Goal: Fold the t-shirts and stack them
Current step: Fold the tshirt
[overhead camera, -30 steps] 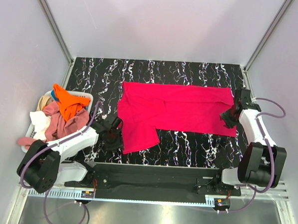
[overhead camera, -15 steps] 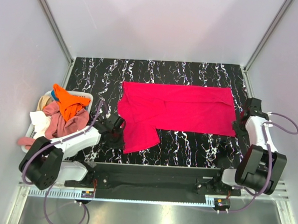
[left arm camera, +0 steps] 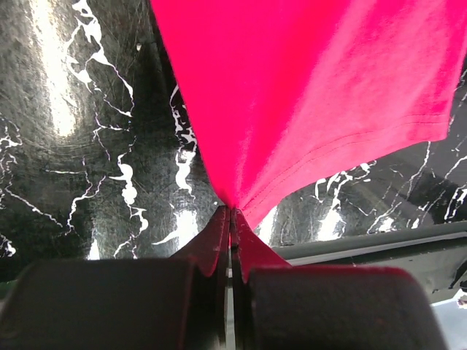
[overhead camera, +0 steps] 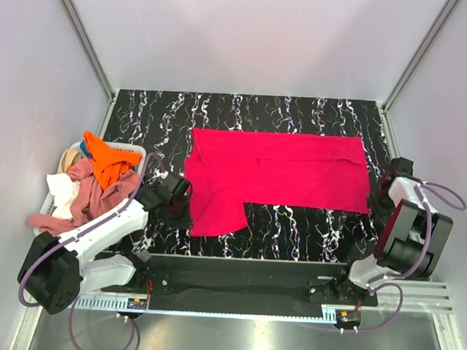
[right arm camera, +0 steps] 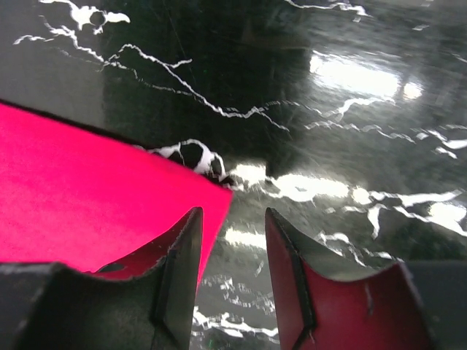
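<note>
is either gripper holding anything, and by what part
The left gripper pinches the red t-shirt by its near left edge; the right gripper is open, holding nothing.

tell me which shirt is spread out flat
The bright pinkish-red tee, laid out on the black marbled table. The other shirts lie bunched in a heap in the basket at the left.

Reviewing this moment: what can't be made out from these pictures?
Left wrist view: how much of the red t-shirt sits inside the shut left gripper; its fingers cover it.
Right wrist view: whether the open right gripper touches the shirt's corner; angle ambiguous.
Top view: how many piled t-shirts fill the basket; they overlap.
</note>
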Action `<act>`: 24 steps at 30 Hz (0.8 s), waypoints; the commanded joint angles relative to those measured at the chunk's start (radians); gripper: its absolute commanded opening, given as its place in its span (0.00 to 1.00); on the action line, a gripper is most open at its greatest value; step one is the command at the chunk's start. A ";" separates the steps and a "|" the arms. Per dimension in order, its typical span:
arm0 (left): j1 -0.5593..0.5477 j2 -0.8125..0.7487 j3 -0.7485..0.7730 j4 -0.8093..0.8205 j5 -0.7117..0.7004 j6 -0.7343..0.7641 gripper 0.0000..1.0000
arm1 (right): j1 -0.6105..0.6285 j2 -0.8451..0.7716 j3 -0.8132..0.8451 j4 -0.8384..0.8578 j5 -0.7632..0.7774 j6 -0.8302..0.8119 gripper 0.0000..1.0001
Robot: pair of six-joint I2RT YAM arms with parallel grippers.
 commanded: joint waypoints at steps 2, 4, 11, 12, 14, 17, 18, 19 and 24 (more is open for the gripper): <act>-0.011 -0.023 0.046 -0.038 -0.034 -0.021 0.00 | -0.002 0.070 0.013 0.064 0.001 -0.008 0.47; -0.012 -0.038 0.052 -0.050 -0.037 -0.026 0.00 | -0.002 0.105 0.018 0.069 -0.005 -0.010 0.46; -0.014 -0.082 0.110 -0.112 -0.074 -0.029 0.00 | -0.002 0.091 0.010 0.070 0.044 -0.028 0.10; -0.014 -0.096 0.133 -0.124 -0.080 -0.027 0.00 | -0.002 0.070 0.010 0.065 0.068 -0.037 0.00; -0.014 -0.116 0.158 -0.156 -0.100 -0.029 0.00 | -0.002 0.039 0.003 0.059 0.085 -0.063 0.00; -0.012 -0.129 0.204 -0.169 -0.106 -0.015 0.00 | -0.002 -0.025 -0.007 0.056 0.105 -0.100 0.00; -0.014 -0.121 0.230 -0.169 -0.106 -0.011 0.00 | -0.002 -0.053 -0.005 0.056 0.104 -0.109 0.00; -0.012 -0.097 0.244 -0.170 -0.113 0.002 0.00 | -0.002 -0.063 0.002 0.056 0.097 -0.126 0.00; 0.028 0.032 0.357 -0.167 -0.118 0.060 0.00 | -0.001 -0.068 0.045 0.058 0.050 -0.187 0.00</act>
